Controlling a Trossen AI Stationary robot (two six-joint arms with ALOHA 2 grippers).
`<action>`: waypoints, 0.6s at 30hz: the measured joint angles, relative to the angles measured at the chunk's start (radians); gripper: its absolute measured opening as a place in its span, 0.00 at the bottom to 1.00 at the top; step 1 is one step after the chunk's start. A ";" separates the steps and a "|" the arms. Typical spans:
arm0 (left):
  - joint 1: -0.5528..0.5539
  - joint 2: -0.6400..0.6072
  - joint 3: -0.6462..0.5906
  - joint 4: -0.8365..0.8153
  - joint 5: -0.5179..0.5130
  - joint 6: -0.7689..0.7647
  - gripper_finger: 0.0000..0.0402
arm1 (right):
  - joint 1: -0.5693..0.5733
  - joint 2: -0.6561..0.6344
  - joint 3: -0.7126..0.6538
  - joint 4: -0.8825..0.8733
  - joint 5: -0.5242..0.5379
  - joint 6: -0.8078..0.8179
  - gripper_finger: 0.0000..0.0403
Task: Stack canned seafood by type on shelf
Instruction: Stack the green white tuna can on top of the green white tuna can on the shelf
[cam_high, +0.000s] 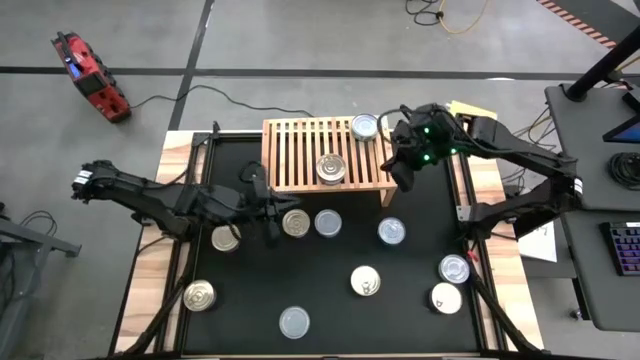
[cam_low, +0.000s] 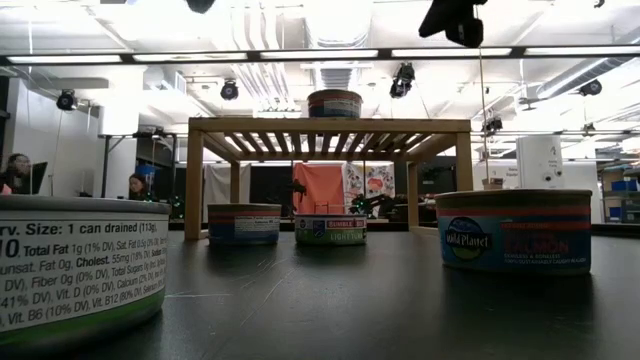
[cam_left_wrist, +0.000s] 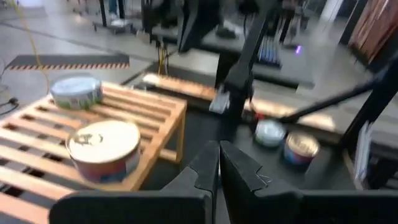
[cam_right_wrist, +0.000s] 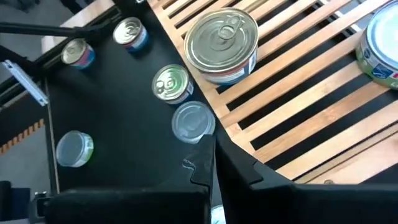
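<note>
Right gripper (cam_high: 399, 172): fingers pressed together, holding nothing, hovering over the right end of the shelf (cam_high: 300, 150).
Left gripper (cam_high: 268, 215): also closed and empty, high over the mat just in front of the shelf's left part, next to a gold-lidded can (cam_high: 295, 222).
Cans on shelf: two, a silver-lidded can (cam_high: 331, 168) near the front middle and a pale-lidded can (cam_high: 365, 127) at the far right corner (side by side, nothing stacked yet).
Cans still on the mat: nine, three in a row just in front of the shelf, a silver can (cam_high: 391, 231) to their right, and the rest spread toward the near edge.
Progress: early, I judge; most cans remain unsorted, and no type pile is started.
Next need: one gripper must open over a mat can.
</note>
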 joint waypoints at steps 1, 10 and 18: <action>0.000 0.016 0.000 -0.015 0.001 0.000 0.00 | 0.017 0.000 0.000 0.000 0.007 0.011 0.02; -0.002 0.148 -0.001 -0.039 0.004 -0.035 0.00 | 0.187 -0.002 -0.094 0.121 0.056 0.120 0.02; -0.005 0.165 -0.001 -0.077 0.085 -0.063 0.00 | 0.348 0.000 -0.277 0.350 0.139 0.263 0.02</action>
